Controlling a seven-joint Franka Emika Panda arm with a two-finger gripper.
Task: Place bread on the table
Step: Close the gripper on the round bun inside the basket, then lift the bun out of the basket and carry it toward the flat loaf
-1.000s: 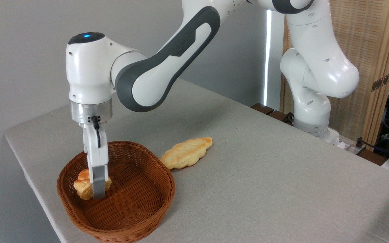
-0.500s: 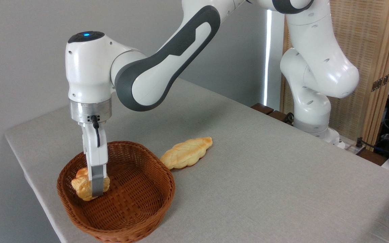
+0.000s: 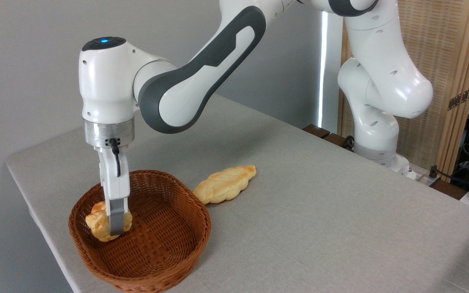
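The bread (image 3: pixel 99 224), a small orange-golden knotted bun, rests inside the brown wicker basket (image 3: pixel 169 260) near its left wall, on the woven floor. My gripper (image 3: pixel 114 230) points straight down into the basket and is shut on the bun, with the near grey finger (image 3: pixel 117 219) across its front. The far finger is hidden behind the bun. The table (image 3: pixel 320 228) in light grey-beige cloth stretches out to the right of the basket.
A longer pale-yellow braided loaf (image 3: pixel 224 185) lies on the cloth just behind and right of the basket. The arm's white base (image 3: pixel 375 134) stands at the table's far right edge. A wooden screen and cables are beyond it.
The gripper and the bun have hardly moved inside the basket. The braided loaf and the basket have stayed where they were.
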